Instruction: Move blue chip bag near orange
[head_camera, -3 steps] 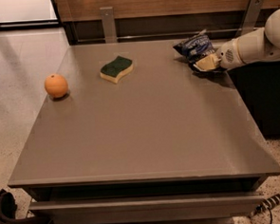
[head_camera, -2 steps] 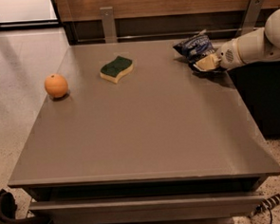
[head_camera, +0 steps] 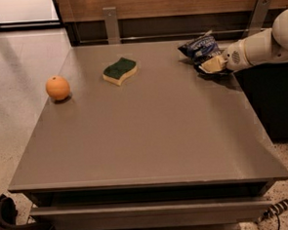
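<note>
The blue chip bag (head_camera: 200,47) lies crumpled at about two o'clock on the table (head_camera: 150,136), close to the far right corner. The pincer (head_camera: 212,65) sits at the bag's five o'clock edge, touching it and low to the table top. Whether it is clamped on the foil or only pressed against it, I cannot tell. The white arm (head_camera: 262,46) reaches in from three o'clock, over the table's right edge.

The orange (head_camera: 58,88) rests at about ten o'clock, near the left edge and well apart from the bag. A green-and-yellow sponge (head_camera: 120,71) lies between them at about eleven o'clock, nearer the orange.

As I judge it, the task is at its start. The pincer has reached the bag, but the bag is not yet lifted. The whole carry across towards nine o'clock, past the sponge, and the setting down beside the orange remain.
</note>
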{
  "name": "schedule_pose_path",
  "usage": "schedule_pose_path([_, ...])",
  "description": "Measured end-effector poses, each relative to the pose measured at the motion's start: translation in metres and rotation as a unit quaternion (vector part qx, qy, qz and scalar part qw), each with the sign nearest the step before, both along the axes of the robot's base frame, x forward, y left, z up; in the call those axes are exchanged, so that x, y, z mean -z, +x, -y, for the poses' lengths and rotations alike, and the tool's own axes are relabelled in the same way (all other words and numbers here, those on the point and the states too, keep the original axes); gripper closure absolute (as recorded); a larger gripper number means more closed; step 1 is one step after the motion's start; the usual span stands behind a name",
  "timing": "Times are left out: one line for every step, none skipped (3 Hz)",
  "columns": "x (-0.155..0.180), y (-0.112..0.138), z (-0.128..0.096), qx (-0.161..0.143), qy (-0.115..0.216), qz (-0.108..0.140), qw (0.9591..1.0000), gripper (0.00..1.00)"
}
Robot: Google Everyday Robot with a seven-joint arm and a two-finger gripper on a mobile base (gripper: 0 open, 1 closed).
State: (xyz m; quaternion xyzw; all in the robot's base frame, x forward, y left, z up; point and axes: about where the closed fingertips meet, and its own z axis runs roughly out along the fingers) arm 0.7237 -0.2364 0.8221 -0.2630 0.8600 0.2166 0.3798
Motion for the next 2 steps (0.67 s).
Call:
schedule_pose_path([-0.0002,0.0000,0.0000,0.000,0.000,0.000,1.0000,1.00])
schedule_pose_path([-0.0003,0.0000,0.0000,0.000,0.000,0.000,1.0000,1.00])
